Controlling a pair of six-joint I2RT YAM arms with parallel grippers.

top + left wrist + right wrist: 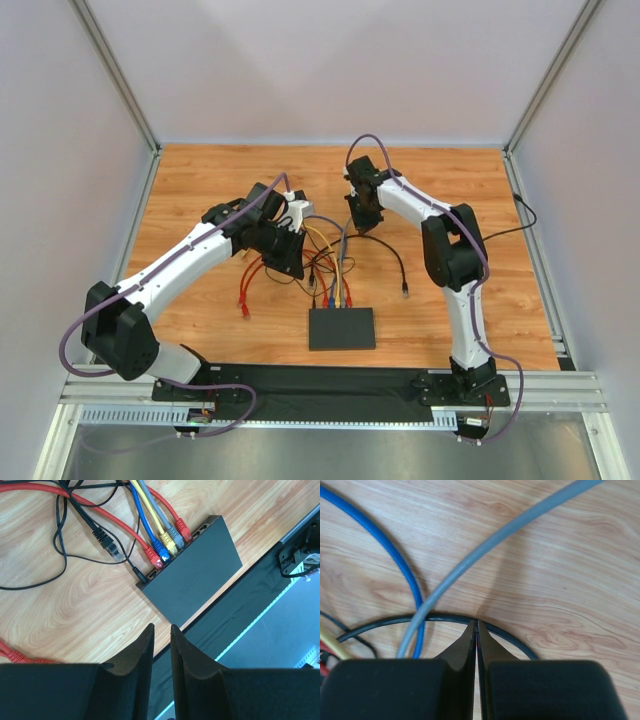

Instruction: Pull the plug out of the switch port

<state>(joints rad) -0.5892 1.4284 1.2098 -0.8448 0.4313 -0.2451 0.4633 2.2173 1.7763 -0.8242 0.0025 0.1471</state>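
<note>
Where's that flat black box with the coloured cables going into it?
In the overhead view the switch lies near the front edge of the wooden table, roughly central, with coloured cables plugged into its far side.

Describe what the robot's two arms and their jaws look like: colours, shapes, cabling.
Both the left arm and the right arm have white tubular links joined by bulky black joints. A purple cable runs in loose loops along each arm. The jaws are matte black and wedge-shaped, tapering to thin tips.
</note>
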